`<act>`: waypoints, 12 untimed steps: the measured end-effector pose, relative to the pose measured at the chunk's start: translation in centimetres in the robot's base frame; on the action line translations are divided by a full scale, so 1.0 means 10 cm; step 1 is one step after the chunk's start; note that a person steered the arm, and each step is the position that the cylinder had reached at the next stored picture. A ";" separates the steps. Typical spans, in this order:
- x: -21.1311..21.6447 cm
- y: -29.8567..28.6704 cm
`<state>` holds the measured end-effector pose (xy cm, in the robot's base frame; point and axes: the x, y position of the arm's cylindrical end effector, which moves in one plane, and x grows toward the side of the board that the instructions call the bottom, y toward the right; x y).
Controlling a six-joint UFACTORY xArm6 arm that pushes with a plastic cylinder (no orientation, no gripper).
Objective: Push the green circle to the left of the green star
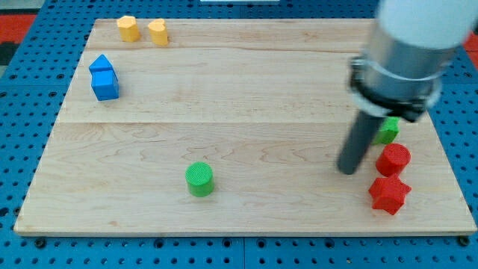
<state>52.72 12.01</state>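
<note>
The green circle is a short green cylinder on the wooden board, left of centre near the view's bottom. The green star sits at the view's right, partly hidden behind the arm, so its shape is hard to make out. My tip rests on the board just left of the red blocks and below-left of the green star. It is far to the right of the green circle, not touching any block.
A red cylinder and a red star-like block lie right of my tip. Two blue blocks sit at the left edge. Two yellow blocks sit at the top left. The arm's body covers the top right.
</note>
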 end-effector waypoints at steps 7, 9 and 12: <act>-0.46 -1.75; -0.27 -1.70; -0.59 -1.01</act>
<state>46.84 1.92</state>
